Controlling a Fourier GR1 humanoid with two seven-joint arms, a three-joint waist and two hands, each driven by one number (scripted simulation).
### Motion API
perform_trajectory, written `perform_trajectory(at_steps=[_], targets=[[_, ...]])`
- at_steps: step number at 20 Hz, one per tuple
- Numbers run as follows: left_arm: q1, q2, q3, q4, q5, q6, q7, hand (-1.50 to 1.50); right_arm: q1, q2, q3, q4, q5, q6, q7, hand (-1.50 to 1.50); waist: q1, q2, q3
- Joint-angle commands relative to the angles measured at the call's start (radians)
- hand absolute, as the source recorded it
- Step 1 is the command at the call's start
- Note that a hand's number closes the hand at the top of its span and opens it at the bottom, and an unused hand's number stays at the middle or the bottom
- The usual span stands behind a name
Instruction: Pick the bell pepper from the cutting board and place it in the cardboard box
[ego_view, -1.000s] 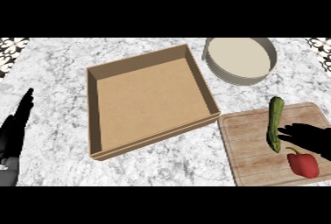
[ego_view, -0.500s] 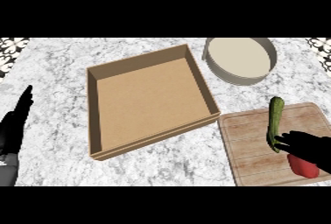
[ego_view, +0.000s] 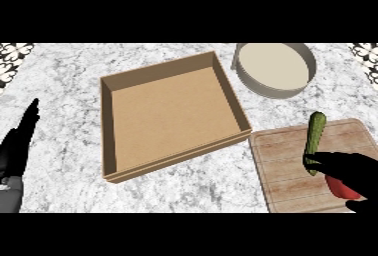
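A red bell pepper (ego_view: 342, 189) lies on the wooden cutting board (ego_view: 284, 172) at the lower right, mostly hidden under my right hand (ego_view: 348, 166). The hand's fingers reach over the pepper and its fingertips touch the lower end of a green cucumber (ego_view: 315, 136) on the same board. The open cardboard box (ego_view: 171, 114) sits at the centre of the marble counter with nothing in it. My left hand (ego_view: 21, 140) rests open at the left edge, fingers pointing up.
A round grey bowl (ego_view: 275, 67) stands at the back right, just beyond the box's far corner. The box's near right wall lies close to the cutting board's left edge.
My right hand has come down over the bell pepper and its fingers have reached past it, still open, hiding more of the red. The left hand has stayed still.
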Motion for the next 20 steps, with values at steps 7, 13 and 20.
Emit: perform_trajectory(at_steps=[7,13,20], targets=[[0.013,-0.017,0.025,-0.028,-0.017,-0.018,0.006,0.0,-0.065,0.134,-0.034,0.113,0.121,-0.265,-0.016,1.5,0.002,0.007,0.007],[0.032,-0.021,0.034,-0.02,-0.02,0.021,0.027,0.0,0.095,0.488,-0.17,-0.034,0.009,-0.186,0.549,1.5,-0.083,-0.006,0.003],[0.063,-0.007,0.029,-0.042,-0.025,0.002,0.018,0.0,0.201,0.711,-0.002,-0.416,0.3,-0.274,0.973,1.5,-0.037,-0.008,0.001]])
